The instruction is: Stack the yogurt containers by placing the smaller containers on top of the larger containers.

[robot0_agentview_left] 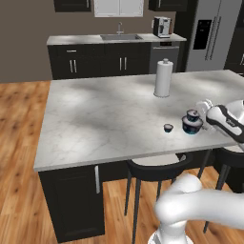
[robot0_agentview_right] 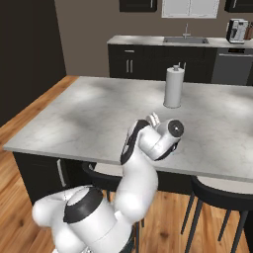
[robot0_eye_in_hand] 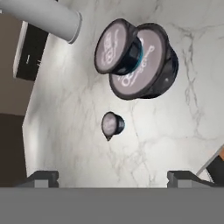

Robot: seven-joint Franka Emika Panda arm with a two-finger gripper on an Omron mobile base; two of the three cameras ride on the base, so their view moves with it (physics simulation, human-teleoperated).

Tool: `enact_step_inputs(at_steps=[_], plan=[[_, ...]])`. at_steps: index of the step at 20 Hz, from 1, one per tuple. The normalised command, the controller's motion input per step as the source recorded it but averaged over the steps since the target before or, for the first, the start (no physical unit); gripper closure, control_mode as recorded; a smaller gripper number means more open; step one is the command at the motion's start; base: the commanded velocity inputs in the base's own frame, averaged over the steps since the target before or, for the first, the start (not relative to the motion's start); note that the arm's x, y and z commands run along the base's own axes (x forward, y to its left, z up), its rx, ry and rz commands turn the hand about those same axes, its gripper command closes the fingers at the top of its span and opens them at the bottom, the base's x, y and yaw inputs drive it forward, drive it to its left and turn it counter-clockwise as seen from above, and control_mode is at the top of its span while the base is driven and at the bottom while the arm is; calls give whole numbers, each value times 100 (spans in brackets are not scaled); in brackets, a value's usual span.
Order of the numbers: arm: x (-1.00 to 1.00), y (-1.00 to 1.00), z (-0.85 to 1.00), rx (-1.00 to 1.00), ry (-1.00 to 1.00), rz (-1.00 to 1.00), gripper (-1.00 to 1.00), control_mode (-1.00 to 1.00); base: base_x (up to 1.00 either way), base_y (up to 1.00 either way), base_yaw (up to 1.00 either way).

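Observation:
The widest yogurt container [robot0_agentview_left: 191, 127], a dark tub with a teal base, stands near the island's front right edge. The mid-sized container [robot0_agentview_left: 192, 115] sits on top of it, slightly off-centre. In the hand view the mid-sized tub [robot0_eye_in_hand: 117, 46] overlaps the upper left of the wide tub [robot0_eye_in_hand: 151, 70]. The tiny dark container [robot0_agentview_left: 168, 127] stands alone on the marble just left of the stack; the hand view has the tiny one [robot0_eye_in_hand: 112, 124] below the stack. My gripper [robot0_agentview_left: 203, 108] hovers just right of and above the stack, open, with nothing between its fingertips [robot0_eye_in_hand: 41, 178].
A tall white paper-towel roll [robot0_agentview_left: 163, 78] stands on the island behind the tubs, also seen as the roll [robot0_agentview_right: 173, 88]. Black stools [robot0_agentview_left: 157, 167] tuck under the counter's front edge. The back counter holds a sink [robot0_agentview_left: 120, 36] and a coffee machine [robot0_agentview_left: 162, 26].

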Motion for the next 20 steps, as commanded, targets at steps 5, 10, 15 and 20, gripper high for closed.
enact_step_inputs(at_steps=[5,10,15,20], plan=[[-3,63,50,-15,0,-1,-100,-100,0,0,0],[0,42,42,-15,0,-1,-100,-100,0,0,0],[0,27,38,-13,2,-5,-100,-100,0,0,0],[5,9,8,-11,14,-12,-100,-100,0,0,0]])
